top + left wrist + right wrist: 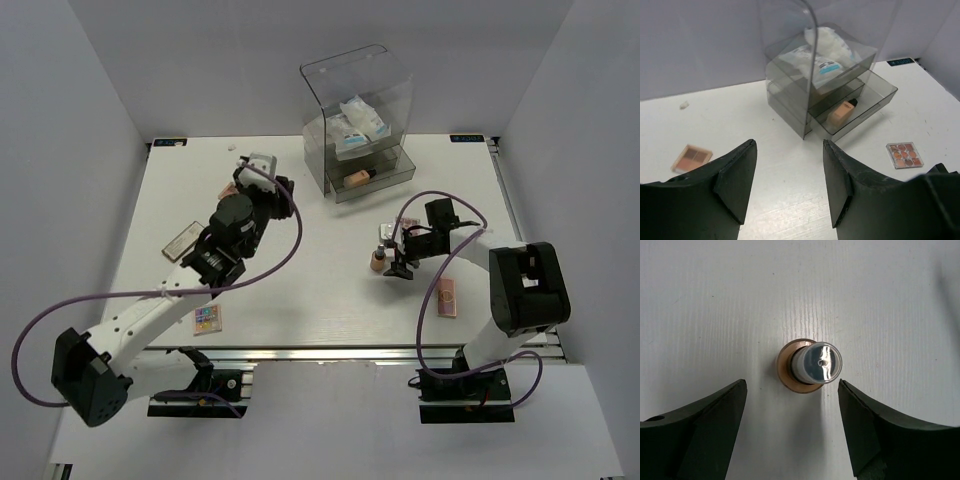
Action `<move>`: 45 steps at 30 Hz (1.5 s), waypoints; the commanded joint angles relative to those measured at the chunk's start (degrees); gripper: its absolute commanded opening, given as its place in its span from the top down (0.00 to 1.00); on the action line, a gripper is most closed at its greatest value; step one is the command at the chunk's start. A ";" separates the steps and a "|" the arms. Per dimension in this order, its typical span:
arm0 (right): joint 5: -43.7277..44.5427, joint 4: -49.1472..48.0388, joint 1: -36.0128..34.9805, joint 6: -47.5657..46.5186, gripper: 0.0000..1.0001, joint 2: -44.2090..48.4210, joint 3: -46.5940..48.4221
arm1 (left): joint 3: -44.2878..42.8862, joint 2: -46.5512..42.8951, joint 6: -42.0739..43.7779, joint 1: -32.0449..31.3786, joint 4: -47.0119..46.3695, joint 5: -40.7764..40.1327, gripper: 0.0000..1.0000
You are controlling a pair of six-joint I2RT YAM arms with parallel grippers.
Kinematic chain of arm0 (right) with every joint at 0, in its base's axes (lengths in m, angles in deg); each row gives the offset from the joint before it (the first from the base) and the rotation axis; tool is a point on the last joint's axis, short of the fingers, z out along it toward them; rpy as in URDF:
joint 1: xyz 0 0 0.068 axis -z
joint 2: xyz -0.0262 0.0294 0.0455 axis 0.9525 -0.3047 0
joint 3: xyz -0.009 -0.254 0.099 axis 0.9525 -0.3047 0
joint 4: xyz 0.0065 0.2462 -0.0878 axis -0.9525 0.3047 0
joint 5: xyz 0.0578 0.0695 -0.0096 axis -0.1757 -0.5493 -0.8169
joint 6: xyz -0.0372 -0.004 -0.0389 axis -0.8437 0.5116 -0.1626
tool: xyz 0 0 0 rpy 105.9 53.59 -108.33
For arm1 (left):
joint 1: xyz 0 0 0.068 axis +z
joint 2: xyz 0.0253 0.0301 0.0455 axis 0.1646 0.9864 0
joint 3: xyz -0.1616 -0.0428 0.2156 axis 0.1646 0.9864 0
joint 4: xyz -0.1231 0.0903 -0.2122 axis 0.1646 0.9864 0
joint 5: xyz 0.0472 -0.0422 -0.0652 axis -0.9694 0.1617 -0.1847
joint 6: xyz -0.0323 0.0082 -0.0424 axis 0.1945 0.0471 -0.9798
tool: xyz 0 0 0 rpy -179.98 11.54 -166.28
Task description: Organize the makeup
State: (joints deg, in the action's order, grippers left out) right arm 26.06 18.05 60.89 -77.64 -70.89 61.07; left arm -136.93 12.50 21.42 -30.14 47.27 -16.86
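Right gripper spread wide, empty, poised beside tan bottle (upright, cap up, toward right side of bench). Fingers not touching it. Left gripper released too, holding nothing, faced acrylic box at far edge. 2nd bottle lay in its open drawer. Risk imo: bottle looked narrow and tippy, so off-centre squeeze could knock it over and send it rolling toward right edge.

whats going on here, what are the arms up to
Two arms are loading a clear drawer box. The right gripper, open, is low beside a tan bottle standing on the table. The left gripper, open and empty, faces the box, which already holds white packets and another bottle. Palettes lie on the table.
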 commanded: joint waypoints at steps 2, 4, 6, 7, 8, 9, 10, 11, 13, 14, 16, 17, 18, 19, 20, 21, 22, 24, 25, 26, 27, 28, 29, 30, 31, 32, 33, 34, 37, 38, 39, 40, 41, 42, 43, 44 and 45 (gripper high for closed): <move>-0.59 -3.84 -0.49 5.20 0.23 -1.82 2.00 | 5.38 -5.47 -6.38 -0.20 1.06 -6.32 0.35; -1.12 -4.54 -0.58 6.87 0.28 -2.43 2.53 | 7.49 -7.67 -8.05 -0.20 0.88 -7.63 0.35; -1.56 -5.25 -0.66 8.02 0.31 -2.96 2.62 | 9.24 -9.34 -9.11 -0.20 0.53 -8.08 0.35; -1.65 -6.29 -0.58 9.07 0.32 -3.05 2.62 | 9.52 -9.69 -9.38 -0.20 0.62 -8.51 0.35; -1.82 -6.83 -0.66 9.60 0.32 -3.40 2.62 | 9.87 -9.96 -9.64 -0.20 0.71 -8.78 0.35; -2.17 -7.18 -0.75 9.87 0.33 -3.58 2.62 | 10.04 -10.13 -9.90 -0.20 0.79 -8.87 0.35; -2.35 -7.44 -0.84 10.13 0.33 -3.75 2.80 | 10.31 -10.48 -10.08 -0.29 1.05 -9.04 0.35; -2.44 -7.79 -1.01 10.74 0.33 -4.02 2.88 | 10.31 -10.49 -10.17 -0.20 1.14 -9.13 0.35; -2.61 -8.23 -1.10 11.18 0.33 -4.28 3.06 | 10.57 -10.75 -10.35 -0.29 1.23 -9.40 0.35; -2.70 -8.41 -1.19 11.53 0.33 -4.46 3.06 | 10.57 -10.84 -10.35 -0.20 1.23 -9.57 0.35; -2.96 -8.85 -1.45 11.98 0.34 -4.72 3.15 | 10.75 -10.93 -10.52 -0.20 1.23 -9.75 0.35; -3.23 -8.94 -1.46 12.33 0.35 -4.98 3.41 | 10.92 -11.01 -10.52 -0.20 1.23 -9.92 0.35; -3.32 -8.94 -1.63 12.50 0.35 -4.99 3.50 | 11.10 -11.10 -10.78 -0.20 1.23 -9.92 0.35; -3.40 -9.03 -1.63 12.68 0.36 -5.16 3.50 | 11.27 -11.19 -10.96 -0.20 1.23 -9.92 0.35; -3.40 -9.12 -1.89 12.59 0.37 -5.34 3.50 | 11.45 -11.28 -11.13 -0.20 1.32 -10.01 0.35; -3.49 -9.20 -1.89 12.59 0.38 -5.42 3.50 | 11.54 -11.28 -11.57 -0.29 1.41 -10.10 0.35; -3.49 -9.12 -1.98 12.68 0.40 -5.51 3.50 | 11.63 -11.37 -11.66 -0.20 1.58 -10.27 0.35; -3.49 -8.68 -2.16 12.59 0.48 -5.86 3.76 | 12.07 -11.80 -12.19 -0.20 1.58 -10.54 0.35; -3.58 -8.33 -2.16 12.51 0.52 -5.95 3.94 | 12.33 -11.89 -12.28 -0.20 1.50 -10.63 0.35; -3.67 -7.72 -2.25 12.24 0.56 -6.13 4.20 | 12.50 -12.07 -12.37 -0.29 1.50 -10.71 0.35; -4.10 -6.06 -2.25 11.46 0.66 -6.30 5.07 | 12.85 -12.50 -12.54 -0.29 1.50 -10.98 0.35; -4.20 -5.17 -2.16 11.19 0.70 -6.39 5.52 | 12.95 -12.60 -12.63 -0.20 1.50 -11.07 0.35; -4.28 -4.38 -2.25 10.93 0.79 -6.30 6.13 | 13.12 -12.86 -12.63 -0.20 1.50 -11.15 0.35; -4.20 -2.80 -2.25 10.66 0.82 -6.13 7.27 | 13.38 -13.12 -12.72 -0.20 1.50 -11.24 0.35; -4.02 -2.18 -2.16 10.22 0.84 -5.43 7.80 | 13.56 -13.47 -12.89 -0.20 1.50 -11.59 0.35; -3.50 -1.74 -2.25 10.31 0.86 -5.08 8.50 | 13.74 -13.65 -12.89 -0.29 1.50 -11.77 0.35; -2.01 -1.21 -2.25 10.66 0.87 -4.64 9.38 | 14.09 -14.17 -12.98 -0.20 1.41 -11.86 0.34; -0.78 -0.86 -2.16 11.44 0.88 -4.29 11.91 | 14.35 -14.35 -13.07 -0.20 1.41 -11.86 0.34; 5.37 0.98 -2.33 15.49 0.91 -4.02 19.80 | 15.31 -15.40 -13.68 -0.29 1.32 -12.47 0.35; 7.30 2.38 -2.51 16.71 0.93 -4.28 22.02 | 15.67 -15.67 -13.77 -0.20 1.23 -12.56 0.34; 10.89 3.09 -2.68 16.81 0.93 -4.54 24.22 | 15.93 -16.02 -14.21 -0.29 1.23 -12.47 0.35; 12.84 3.71 -2.77 16.81 0.94 -5.07 28.33 | 16.72 -16.63 -14.21 -0.20 1.23 -12.56 0.35; 16.86 5.02 -3.21 16.72 0.94 -5.51 30.37 | 16.99 -16.99 -14.47 -0.20 1.15 -12.56 0.35; 18.64 5.47 -3.39 16.64 0.95 -5.86 32.40 | 17.34 -17.34 -14.65 -0.29 1.15 -12.65 0.35; 20.40 6.26 -3.82 16.55 0.95 -6.73 36.24 | 18.04 -18.21 -14.74 -0.20 1.15 -12.74 0.35; 23.98 7.83 -4.09 15.94 0.96 -7.27 38.02 | 18.39 -18.66 -15.00 -0.29 1.15 -13.00 0.35; 25.93 8.46 -4.53 15.41 0.96 -7.71 39.69 | 18.74 -19.18 -15.09 -0.20 1.15 -13.09 0.35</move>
State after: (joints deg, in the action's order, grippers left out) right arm 42.82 22.81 57.61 -62.10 -77.60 95.30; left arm -119.19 -4.46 7.37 -30.14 48.95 -28.91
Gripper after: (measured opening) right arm 0.474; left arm 0.655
